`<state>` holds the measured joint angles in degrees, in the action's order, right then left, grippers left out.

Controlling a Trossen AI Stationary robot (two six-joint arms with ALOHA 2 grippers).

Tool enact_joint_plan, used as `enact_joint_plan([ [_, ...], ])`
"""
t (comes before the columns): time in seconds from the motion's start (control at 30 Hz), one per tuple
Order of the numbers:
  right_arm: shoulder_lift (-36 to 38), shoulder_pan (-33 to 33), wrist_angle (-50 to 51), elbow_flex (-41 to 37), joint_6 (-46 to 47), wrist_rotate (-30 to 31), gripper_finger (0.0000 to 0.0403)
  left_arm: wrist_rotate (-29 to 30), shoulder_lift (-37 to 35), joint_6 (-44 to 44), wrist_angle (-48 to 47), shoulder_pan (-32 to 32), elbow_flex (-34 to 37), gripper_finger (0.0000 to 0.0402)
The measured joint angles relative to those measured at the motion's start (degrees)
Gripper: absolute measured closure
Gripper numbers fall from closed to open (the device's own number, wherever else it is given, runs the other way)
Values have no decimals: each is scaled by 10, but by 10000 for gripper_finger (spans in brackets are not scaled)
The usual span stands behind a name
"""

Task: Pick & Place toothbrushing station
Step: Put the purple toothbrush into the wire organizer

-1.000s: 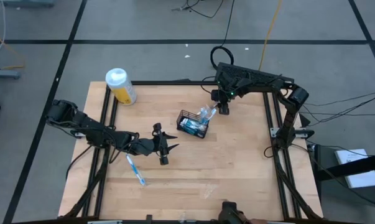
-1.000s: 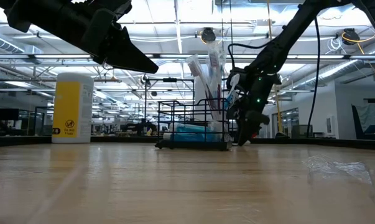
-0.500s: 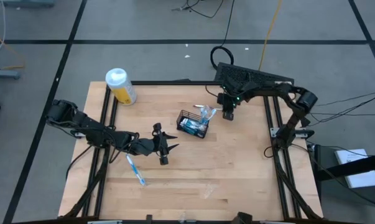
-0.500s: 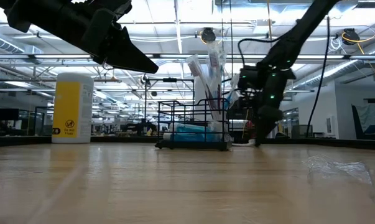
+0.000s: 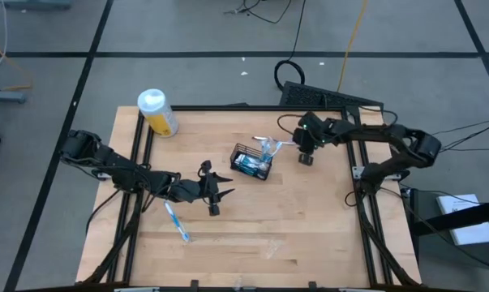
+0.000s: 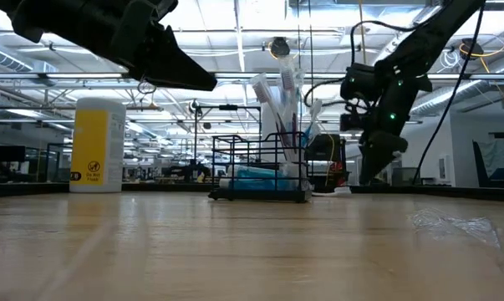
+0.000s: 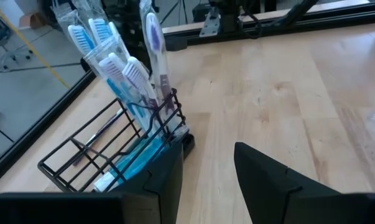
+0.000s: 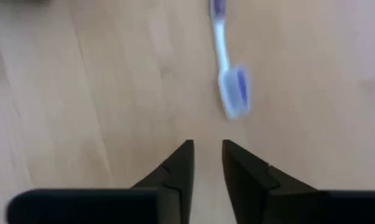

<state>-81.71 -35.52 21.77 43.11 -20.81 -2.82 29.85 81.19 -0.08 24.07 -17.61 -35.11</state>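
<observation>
High view: black wire-mesh basket (image 5: 250, 162) mid-table, far side, toothbrushes (image 5: 268, 148) upright in it; right gripper (image 5: 306, 154) just beside, empty. Low view: yellow bottle (image 6: 99, 145) well apart. Wrist views: left gripper (image 7: 207, 168) spread, empty; right fingers narrowly parted above a loose toothbrush (image 8: 227, 71).

Dark jointed arms, wedge-shaped fingers (image 7: 271, 180)

Bright, even overhead light in high view; soft short shadows on table (image 5: 309, 219). Low view backlit by ceiling strip lights (image 6: 235, 79) at 12 o'clock, arms in silhouette, near tabletop out of focus. Right wrist view motion-blurred, toothbrush (image 8: 227, 68) smeared. Left wrist view sharp, own fingers (image 7: 268, 180) dark.
</observation>
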Motion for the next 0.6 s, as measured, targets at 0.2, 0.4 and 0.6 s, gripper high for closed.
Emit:
enact_joint_plan([
  [0.2, -45, -12, -36, 20, -5, 0, 235, 0, 0, 0, 0, 0, 0, 249],
  [0.4, -75, -16, -51, 39, -22, -2, 188, 0, 0, 0, -3, 0, 0, 249],
  [0.6, -93, -16, -51, 61, -35, -3, 196, 1, 0, 4, -3, 0, 0, 249],
])
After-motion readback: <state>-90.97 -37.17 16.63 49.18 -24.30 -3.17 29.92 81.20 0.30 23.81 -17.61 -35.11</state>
